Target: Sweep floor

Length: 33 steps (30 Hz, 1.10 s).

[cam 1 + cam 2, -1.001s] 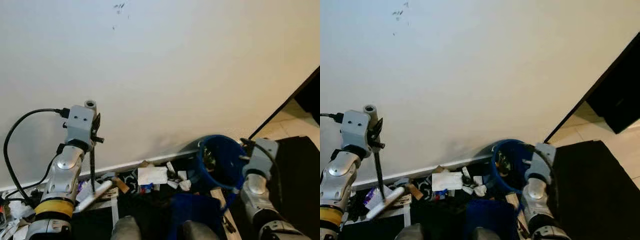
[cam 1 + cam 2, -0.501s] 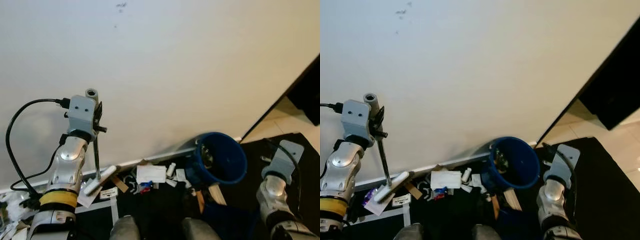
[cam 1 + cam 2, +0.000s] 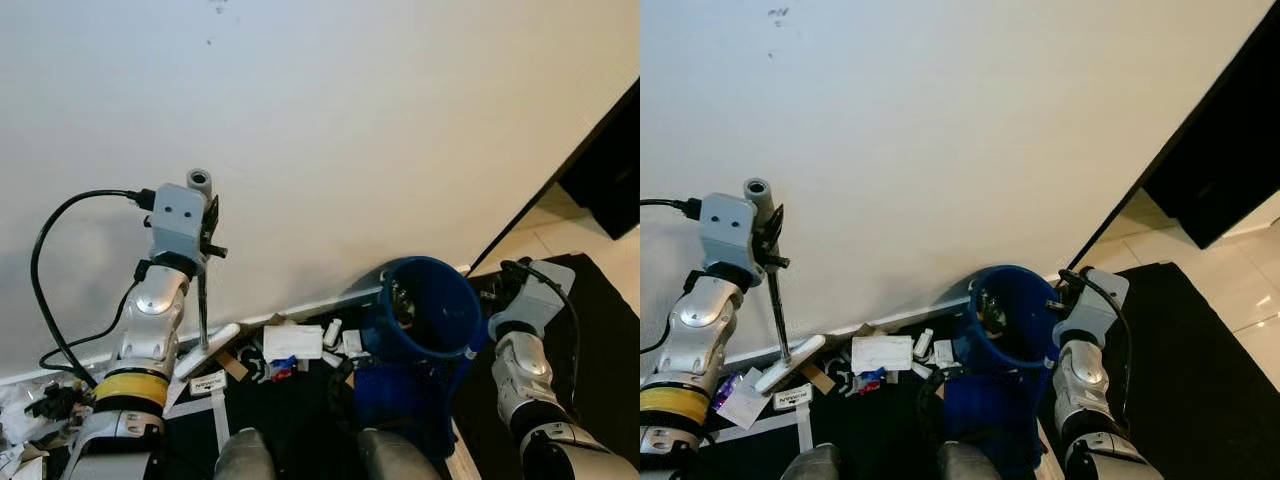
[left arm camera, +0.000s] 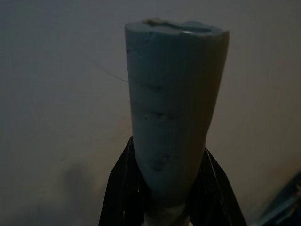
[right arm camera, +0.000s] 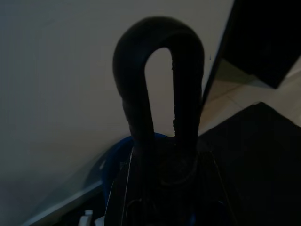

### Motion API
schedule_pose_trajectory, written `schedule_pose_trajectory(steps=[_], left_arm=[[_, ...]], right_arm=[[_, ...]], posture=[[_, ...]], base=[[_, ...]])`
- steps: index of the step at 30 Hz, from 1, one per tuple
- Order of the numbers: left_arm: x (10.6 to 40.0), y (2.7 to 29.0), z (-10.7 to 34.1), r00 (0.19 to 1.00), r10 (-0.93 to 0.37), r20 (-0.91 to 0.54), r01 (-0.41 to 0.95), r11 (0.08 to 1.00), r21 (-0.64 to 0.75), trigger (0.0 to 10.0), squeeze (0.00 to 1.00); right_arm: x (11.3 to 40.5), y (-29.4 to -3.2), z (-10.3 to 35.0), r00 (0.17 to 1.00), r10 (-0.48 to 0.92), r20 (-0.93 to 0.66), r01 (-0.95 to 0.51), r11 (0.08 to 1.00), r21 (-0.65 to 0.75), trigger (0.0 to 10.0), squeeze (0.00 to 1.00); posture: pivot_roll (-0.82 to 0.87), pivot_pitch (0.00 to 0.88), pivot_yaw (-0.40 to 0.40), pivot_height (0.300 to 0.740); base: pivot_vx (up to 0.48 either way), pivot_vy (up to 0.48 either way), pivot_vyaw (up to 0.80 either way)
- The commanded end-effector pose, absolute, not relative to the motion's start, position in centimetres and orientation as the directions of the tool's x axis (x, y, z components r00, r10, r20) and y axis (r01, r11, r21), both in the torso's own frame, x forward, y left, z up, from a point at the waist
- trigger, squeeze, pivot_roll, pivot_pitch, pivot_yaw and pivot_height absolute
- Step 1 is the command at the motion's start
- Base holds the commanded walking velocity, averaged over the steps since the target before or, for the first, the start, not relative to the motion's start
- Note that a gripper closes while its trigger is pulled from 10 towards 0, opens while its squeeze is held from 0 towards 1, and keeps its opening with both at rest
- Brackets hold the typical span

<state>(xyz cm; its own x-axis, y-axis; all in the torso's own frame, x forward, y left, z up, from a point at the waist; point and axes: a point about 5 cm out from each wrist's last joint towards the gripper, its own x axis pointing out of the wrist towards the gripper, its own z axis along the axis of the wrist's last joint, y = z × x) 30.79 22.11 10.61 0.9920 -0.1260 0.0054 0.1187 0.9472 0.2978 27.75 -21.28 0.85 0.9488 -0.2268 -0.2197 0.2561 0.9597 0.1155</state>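
My left gripper [image 3: 207, 215] is raised in front of the white wall [image 3: 330, 130], its 2 fingers clamped on the grey handle top of the broom [image 3: 201, 300]. The thin dark shaft runs straight down from that grip to a white broom head [image 3: 208, 349], which rests on the floor at the baseboard.

Litter [image 3: 292, 343] lies along the foot of the wall, between the broom head and the blue dustpan: 1 white paper sheet, several small white scraps, a brown cardboard strip and a small red-and-blue item.

My right gripper [image 5: 162, 136] is closed on the black looped handle [image 5: 160, 70] of the blue dustpan [image 3: 425, 310]. A blue bucket stands behind the dustpan, with its open mouth facing up toward the head camera, and debris shows inside. It sits just beside the litter, near the wall.

A black mat [image 3: 600, 330] covers the floor on my right.
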Motion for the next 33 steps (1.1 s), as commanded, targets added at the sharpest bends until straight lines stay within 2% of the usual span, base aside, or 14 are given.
schedule_pose_trajectory(steps=[1,5,7,8,12,16,19,23,24,28,31,33], left_arm=[[31.2,20.6,10.7,0.985,-0.169,0.027,0.154,0.942,0.298,10.0,0.00],[31.5,19.7,10.5,0.986,-0.163,0.031,0.147,0.945,0.293,10.0,0.00],[31.5,19.7,10.6,0.987,-0.159,0.036,0.142,0.946,0.291,10.0,0.00],[31.9,19.6,10.8,0.993,-0.101,0.068,0.080,0.962,0.260,10.0,0.00],[32.4,19.1,11.0,0.993,-0.062,0.102,0.038,0.974,0.225,10.0,0.00],[32.7,18.6,10.9,0.993,-0.059,0.105,0.035,0.976,0.215,10.0,0.00],[32.9,17.2,10.1,0.994,-0.078,0.074,0.062,0.978,0.199,10.0,0.00],[33.1,12.4,9.7,0.989,-0.133,0.057,0.129,0.989,0.070,10.0,0.00],[33.1,12.4,9.7,0.989,-0.133,0.057,0.129,0.989,0.070,10.0,0.00],[33.6,7.1,12.2,0.980,-0.160,0.121,0.175,0.977,-0.125,10.0,0.00],[33.6,6.2,12.7,0.976,-0.167,0.137,0.187,0.971,-0.150,10.0,0.00],[33.6,4.3,14.2,0.975,-0.147,0.169,0.185,0.953,-0.240,10.0,0.00]], right_arm=[[28.3,-17.9,0.3,0.962,-0.104,-0.251,0.173,0.948,0.269,10.0,0.00],[28.8,-16.0,0.7,0.973,-0.016,-0.229,0.085,0.952,0.294,10.0,0.00],[28.9,-15.8,0.7,0.974,-0.009,-0.225,0.076,0.953,0.293,10.0,0.00],[29.0,-15.2,0.9,0.977,0.006,-0.214,0.062,0.950,0.307,10.0,0.00],[29.3,-14.6,1.2,0.982,0.005,-0.191,0.063,0.936,0.347,10.0,0.00],[29.6,-14.1,1.6,0.984,0.009,-0.177,0.057,0.929,0.365,10.0,0.00],[30.2,-13.2,2.1,0.986,0.026,-0.166,0.038,0.927,0.372,10.0,0.00],[31.5,-13.2,3.4,0.988,-0.036,-0.150,0.092,0.920,0.382,10.0,0.00],[31.5,-13.2,3.4,0.988,-0.036,-0.150,0.092,0.920,0.382,10.0,0.00],[32.3,-13.5,4.3,0.991,-0.046,-0.127,0.093,0.912,0.400,10.0,0.00],[32.4,-13.5,4.4,0.992,-0.041,-0.123,0.086,0.916,0.393,10.0,0.00],[32.3,-13.9,4.2,0.990,-0.049,-0.130,0.096,0.919,0.383,10.0,0.00]], posture=[[0.10,0.074,-0.070,0.740],[0.11,0.114,-0.071,0.740],[0.11,0.114,-0.071,0.740],[0.11,0.140,-0.074,0.740],[0.11,0.174,-0.078,0.740],[0.11,0.201,-0.082,0.740],[0.11,0.211,-0.081,0.740],[0.11,0.230,-0.079,0.740],[0.11,0.230,-0.079,0.740],[0.12,0.232,-0.077,0.740],[0.12,0.231,-0.078,0.740],[0.12,0.228,-0.077,0.740]], base=[[0.000,0.000,0.00],[0.000,0.000,0.00],[0.000,0.000,0.00],[0.000,0.000,0.00],[0.000,0.000,0.00],[0.000,0.000,0.00],[0.000,0.000,0.00],[0.000,0.000,0.00],[0.000,0.000,0.00],[0.000,0.000,0.00],[0.000,0.000,0.00],[0.000,0.000,0.00]])
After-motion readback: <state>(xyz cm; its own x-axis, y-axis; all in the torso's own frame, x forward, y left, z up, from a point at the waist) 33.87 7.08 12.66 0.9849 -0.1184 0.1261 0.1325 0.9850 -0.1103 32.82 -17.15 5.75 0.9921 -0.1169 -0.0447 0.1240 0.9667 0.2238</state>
